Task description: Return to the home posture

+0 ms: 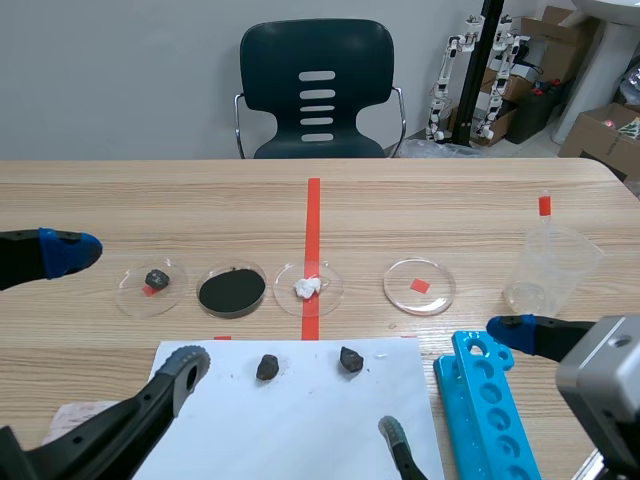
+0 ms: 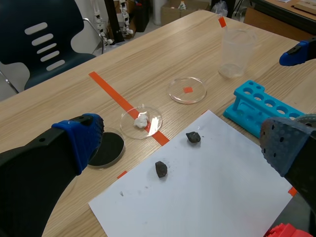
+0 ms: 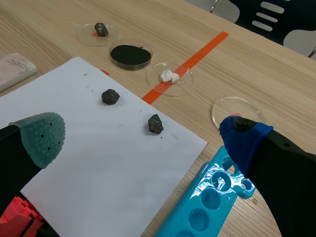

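Left fingers and right fingers both spread apart, white paper with two dark lumps below.

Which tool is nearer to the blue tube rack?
Right. The right tool is at the blue tube rack; the left tool is on the left side of the white paper.

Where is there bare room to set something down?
Bare wood runs beyond the four dishes to the table's far edge. The paper is free nearer than its two black lumps. Crowded: the dish row, and by the blue rack and cup.
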You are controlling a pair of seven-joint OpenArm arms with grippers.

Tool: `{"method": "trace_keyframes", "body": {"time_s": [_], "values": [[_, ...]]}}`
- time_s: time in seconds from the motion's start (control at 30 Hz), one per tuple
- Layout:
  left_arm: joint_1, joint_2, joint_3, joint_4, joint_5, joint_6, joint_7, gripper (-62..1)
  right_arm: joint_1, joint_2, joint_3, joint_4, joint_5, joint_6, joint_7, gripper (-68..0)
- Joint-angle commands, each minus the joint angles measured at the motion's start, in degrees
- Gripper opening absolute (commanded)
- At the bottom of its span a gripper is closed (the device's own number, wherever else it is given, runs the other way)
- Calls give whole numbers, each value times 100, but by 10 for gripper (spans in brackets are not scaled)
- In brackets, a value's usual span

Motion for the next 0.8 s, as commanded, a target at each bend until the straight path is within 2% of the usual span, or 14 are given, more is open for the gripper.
{"method": "trace_keyframes", "body": {"time_s": [0.0,0.2,0.77], "values": [[76,28,39,44,-70,-13,-90,14,39,61,55,52,44,0,131,4],[76,28,39,44,-68,-11,-87,14,39,61,55,52,44,0,407,4],[74,28,39,44,-70,-11,-70,14,35,61,208,81,42,0,417,4]]}}
